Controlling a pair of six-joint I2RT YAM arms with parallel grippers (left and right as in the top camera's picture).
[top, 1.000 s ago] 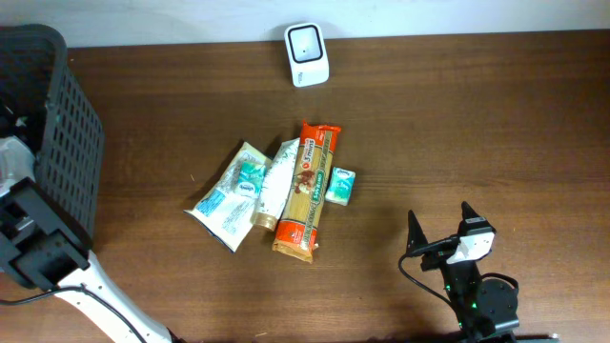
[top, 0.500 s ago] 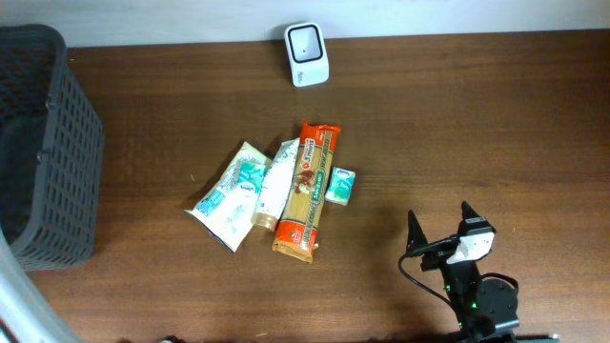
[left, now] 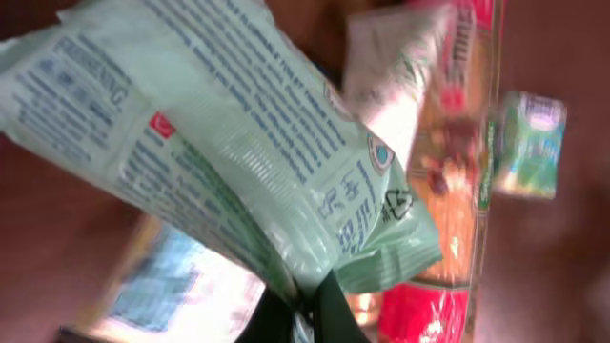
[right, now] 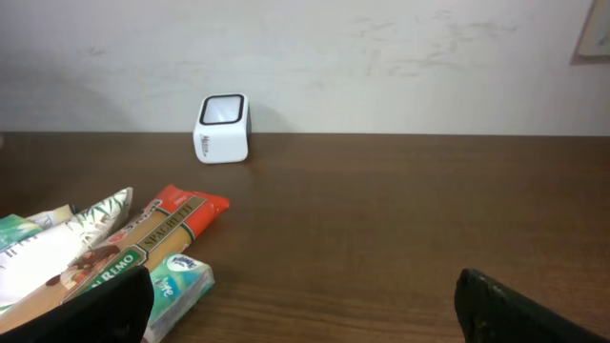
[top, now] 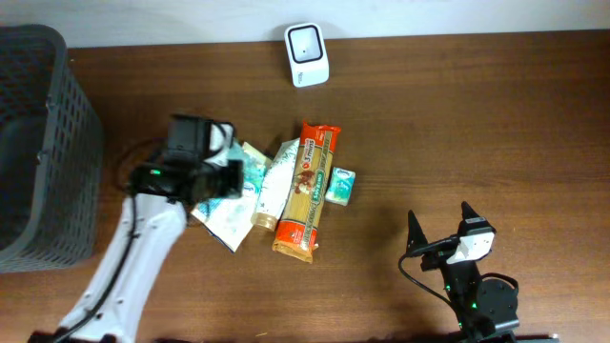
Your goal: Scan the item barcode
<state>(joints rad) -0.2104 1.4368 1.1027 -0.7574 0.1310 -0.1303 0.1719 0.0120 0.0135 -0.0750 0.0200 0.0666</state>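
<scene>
My left arm has swung in from beside the basket (top: 67, 124) and is hanging over the left of the pile. My left gripper (left: 307, 319) is pinching the pale green pouch (left: 238, 143) by its edge (thin film, so the jaws are nearly meeting), readying it, I judge, for the scanner (top: 307, 54) by the white wall (right: 381, 57). My right gripper (top: 438, 219) is idling spread above the dark wooden table (top: 496, 114).

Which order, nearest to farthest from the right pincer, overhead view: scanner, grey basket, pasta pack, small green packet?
From the right pincer:
1. small green packet, mid-table, to its left
2. pasta pack, just beyond the packet
3. scanner, far table edge
4. grey basket, far left side
</scene>
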